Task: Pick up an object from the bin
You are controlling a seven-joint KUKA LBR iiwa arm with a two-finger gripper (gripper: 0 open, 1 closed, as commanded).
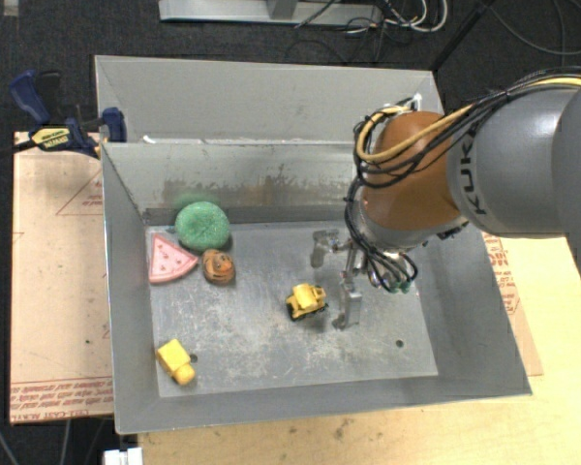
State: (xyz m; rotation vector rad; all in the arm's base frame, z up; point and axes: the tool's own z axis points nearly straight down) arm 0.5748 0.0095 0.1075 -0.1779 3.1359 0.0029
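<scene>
Orange wrist cover [407,177] tops the end effector [335,279], fingers spread, low in the grey bin [261,352]. Just beside it, away from the arm, lies a yellow toy truck [306,300], ungripped. Likely aligning: centre over the truck, then close. Farther off: brown ball [218,265], pink watermelon slice [169,260], green disc [202,224], yellow block [176,361].

A green round lump [202,224] sits at the far left of the bin [271,177], close under the back wall. Just in front of it a pink watermelon slice [169,260] lies flat on the floor, near the left wall. A small brown and orange ball [218,266] lies just beside the slice on its right. Well apart from these three, toward the front left corner, lies a small yellow block [176,360]
</scene>
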